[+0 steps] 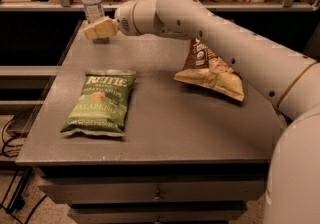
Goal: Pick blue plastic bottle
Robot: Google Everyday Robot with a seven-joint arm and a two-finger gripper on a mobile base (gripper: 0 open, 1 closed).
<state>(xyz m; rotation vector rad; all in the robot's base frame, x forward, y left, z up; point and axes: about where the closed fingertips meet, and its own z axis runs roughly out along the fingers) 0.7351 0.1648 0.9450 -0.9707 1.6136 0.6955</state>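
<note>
The blue plastic bottle [91,1], slim and clear with a white cap and a pale label, stands upright at the table's far left corner. My gripper [98,29] reaches in from the right on a long white arm. Its cream fingers are right at the bottle's lower part and cover part of it.
A green jalapeño chip bag [100,102] lies flat at the left middle of the grey table [165,133]. A brown chip bag [210,68] lies at the right, partly under my arm. A shelf rail and bags stand behind the table. Drawers front the table.
</note>
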